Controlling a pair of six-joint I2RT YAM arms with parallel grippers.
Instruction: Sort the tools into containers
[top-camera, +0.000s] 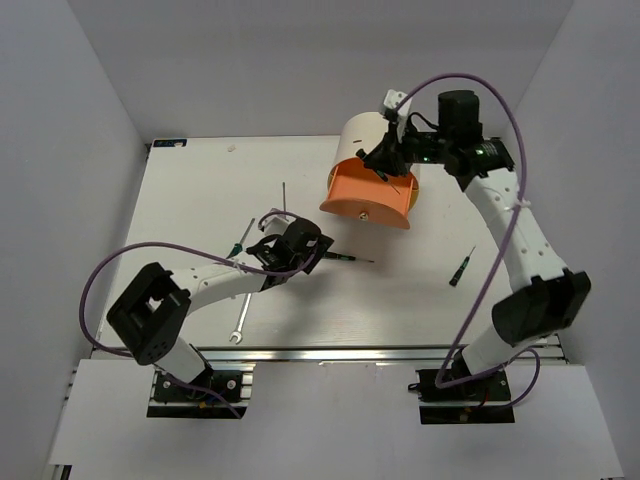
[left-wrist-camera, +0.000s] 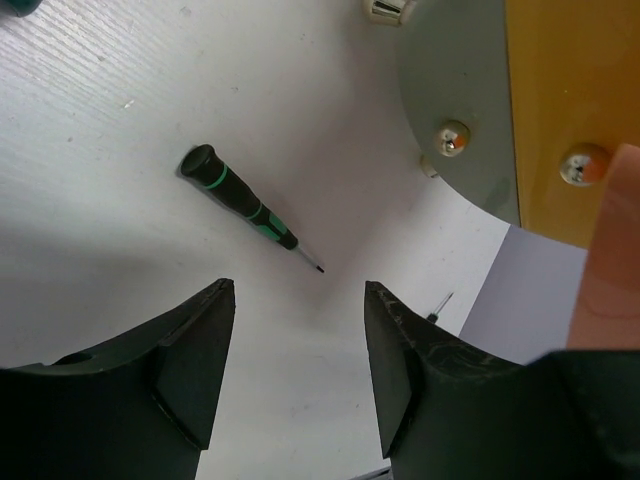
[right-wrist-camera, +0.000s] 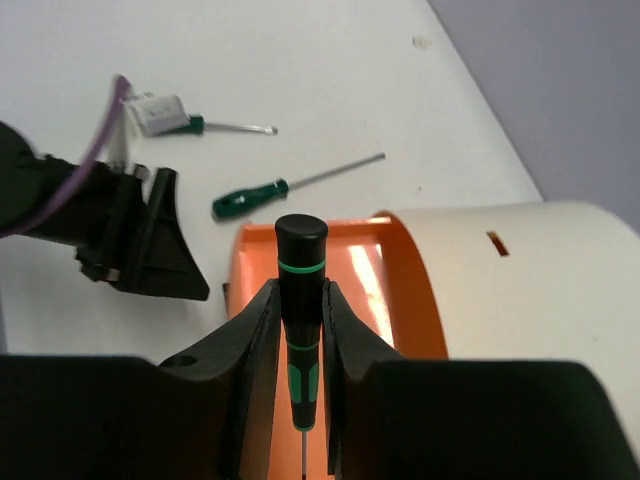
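My right gripper (top-camera: 386, 163) (right-wrist-camera: 300, 287) is shut on a green-and-black screwdriver (right-wrist-camera: 301, 245), held upright with its tip down over the pulled-out orange drawer (top-camera: 368, 197) (right-wrist-camera: 400, 285) of the cream drum cabinet (top-camera: 366, 134) (right-wrist-camera: 530, 265). My left gripper (top-camera: 316, 248) (left-wrist-camera: 298, 292) is open and empty just above the table. A screwdriver (top-camera: 341, 257) lies by its tips; all of it (left-wrist-camera: 440, 303) shows in the left wrist view. Another screwdriver (top-camera: 461, 267) (left-wrist-camera: 247, 207) lies to the right. A silver wrench (top-camera: 239, 325) lies near the front edge.
Two green-handled screwdrivers (right-wrist-camera: 250, 198) (right-wrist-camera: 200, 124) lie by the left arm; one (top-camera: 237, 246) also shows from above. Grey (left-wrist-camera: 455, 90) and yellow (left-wrist-camera: 570, 90) drawer fronts show in the left wrist view. Purple cables (top-camera: 100, 270) loop off both arms.
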